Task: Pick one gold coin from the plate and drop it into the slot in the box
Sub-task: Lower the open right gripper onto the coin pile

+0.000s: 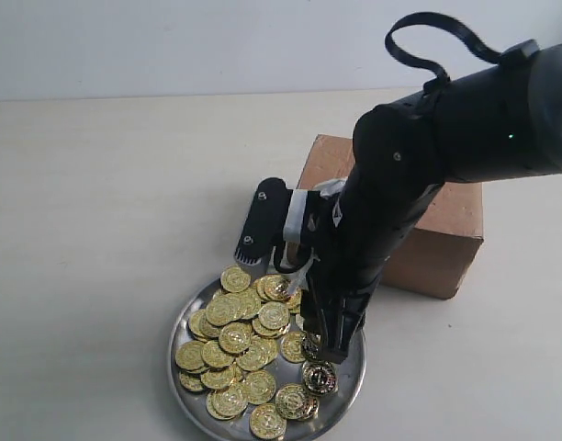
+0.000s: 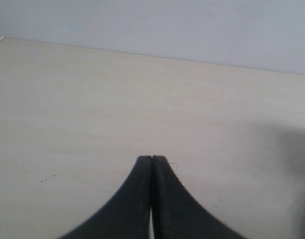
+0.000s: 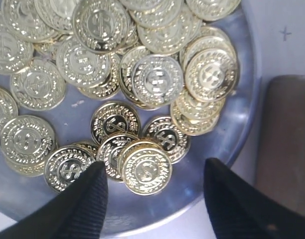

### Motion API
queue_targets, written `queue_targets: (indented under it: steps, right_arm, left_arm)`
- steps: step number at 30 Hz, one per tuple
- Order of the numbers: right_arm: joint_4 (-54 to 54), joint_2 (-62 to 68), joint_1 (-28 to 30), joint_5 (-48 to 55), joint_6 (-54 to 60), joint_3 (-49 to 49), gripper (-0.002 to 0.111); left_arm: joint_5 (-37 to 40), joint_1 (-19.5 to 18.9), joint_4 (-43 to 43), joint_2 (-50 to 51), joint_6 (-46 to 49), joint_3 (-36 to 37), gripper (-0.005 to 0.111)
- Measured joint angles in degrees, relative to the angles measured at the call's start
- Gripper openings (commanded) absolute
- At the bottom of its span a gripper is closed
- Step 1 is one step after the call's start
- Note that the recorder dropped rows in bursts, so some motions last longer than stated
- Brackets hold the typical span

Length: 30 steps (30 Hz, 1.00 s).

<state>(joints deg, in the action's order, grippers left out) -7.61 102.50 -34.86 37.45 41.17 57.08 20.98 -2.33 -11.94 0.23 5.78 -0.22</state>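
Observation:
The silver plate [image 1: 353, 378] lies near the table's front, heaped with several gold coins [image 1: 235, 337]. Behind it stands the brown cardboard box [image 1: 446, 241]; its slot is hidden by the arm. My right gripper [image 1: 320, 352] hangs low over the plate's right part. It is open in the right wrist view [image 3: 155, 172], and the fingers [image 3: 90, 191] straddle a gold coin [image 3: 147, 172] that lies on top of others near the plate's rim [image 3: 242, 127]. Nothing is held. My left gripper [image 2: 152, 159] is shut and empty above bare table, outside the exterior view.
The pale table [image 1: 97, 202] stretches to the left of the plate and the box. A white wall [image 1: 171, 41] runs behind it. The box's edge [image 3: 287, 144] shows dark beside the plate in the right wrist view.

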Motion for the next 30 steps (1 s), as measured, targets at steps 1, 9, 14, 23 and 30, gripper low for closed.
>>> queue_targets:
  steps: [1, 9, 14, 23, 30]
  right_arm:
    - [0.0, -0.9, -0.1, 0.0, 0.2, 0.0, 0.055]
    - [-9.4, -3.7, -3.6, 0.2, 7.1, 0.0, 0.055]
    - [-13.6, 2.0, -5.7, 0.2, 10.6, -0.1, 0.055]
    - [-17.2, 6.5, -6.3, -1.4, 10.9, 4.3, 0.055]
    - [-18.9, 9.6, -7.0, -0.6, 11.8, 7.7, 0.055]
  left_arm:
    - [0.0, 0.0, 0.0, 0.0, 0.0, 0.0, 0.000]
    - [0.0, 0.0, 0.0, 0.0, 0.0, 0.0, 0.000]
    - [0.0, 0.0, 0.0, 0.0, 0.0, 0.0, 0.000]
    - [0.0, 0.0, 0.0, 0.0, 0.0, 0.0, 0.000]
    - [0.0, 0.0, 0.0, 0.0, 0.0, 0.0, 0.000]
